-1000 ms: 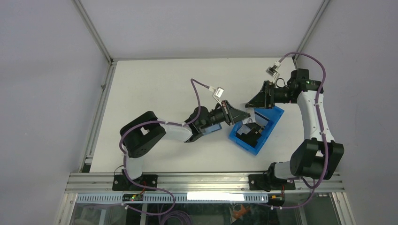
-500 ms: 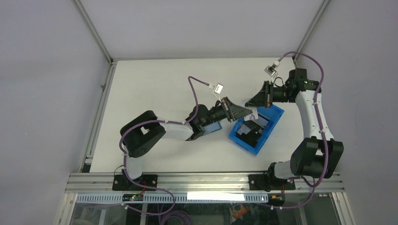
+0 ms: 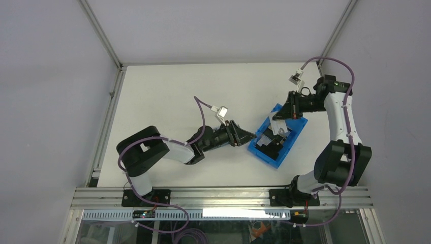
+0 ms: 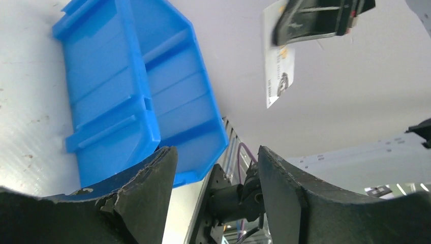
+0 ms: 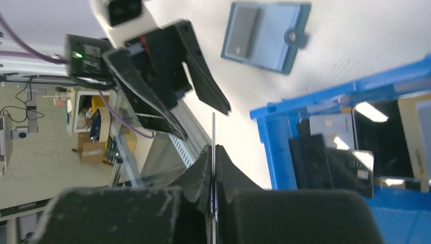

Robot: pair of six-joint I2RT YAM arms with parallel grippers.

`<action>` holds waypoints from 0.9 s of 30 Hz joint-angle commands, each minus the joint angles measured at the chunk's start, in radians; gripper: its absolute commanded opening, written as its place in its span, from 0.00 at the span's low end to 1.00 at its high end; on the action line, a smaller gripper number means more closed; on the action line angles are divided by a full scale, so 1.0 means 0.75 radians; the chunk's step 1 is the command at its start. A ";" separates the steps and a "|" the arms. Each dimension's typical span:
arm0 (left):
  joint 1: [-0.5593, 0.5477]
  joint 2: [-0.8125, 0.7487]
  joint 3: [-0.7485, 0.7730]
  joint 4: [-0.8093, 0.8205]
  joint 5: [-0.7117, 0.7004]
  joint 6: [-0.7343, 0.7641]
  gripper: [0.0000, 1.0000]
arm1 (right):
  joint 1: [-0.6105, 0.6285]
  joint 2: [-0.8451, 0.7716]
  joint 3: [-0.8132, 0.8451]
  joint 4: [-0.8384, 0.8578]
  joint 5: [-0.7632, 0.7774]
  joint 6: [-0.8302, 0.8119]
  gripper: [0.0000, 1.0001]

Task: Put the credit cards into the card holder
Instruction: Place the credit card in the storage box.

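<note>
One card [image 4: 278, 71] in right jaws

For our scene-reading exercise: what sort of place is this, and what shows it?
Most likely a robotics lab test cell: a left arm and right arm bolted to an aluminium rail at a white table, enclosed by plain grey panels.

White table [image 3: 167, 96], top view: matte pale surface, metal rails along left and near edges. Blue plastic bin [image 3: 262, 154] sits right of centre, skewed to table edges, flat on its base. Right wrist view: teal card holder [image 5: 264, 35] lies open and flat on bare tabletop, grey pockets up, snap tab to its right side, near bin's corner but not touching it.
</note>
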 commanded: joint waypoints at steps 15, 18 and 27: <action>0.010 -0.177 0.130 -0.504 0.091 0.112 0.61 | -0.070 0.292 -0.105 -0.017 0.306 -0.117 0.06; 0.008 -0.140 0.140 -0.519 0.094 0.087 0.60 | -0.066 0.322 -0.112 0.040 0.321 -0.094 0.07; 0.009 -0.103 0.145 -0.556 0.095 0.066 0.59 | -0.049 0.373 -0.132 0.109 0.309 -0.063 0.11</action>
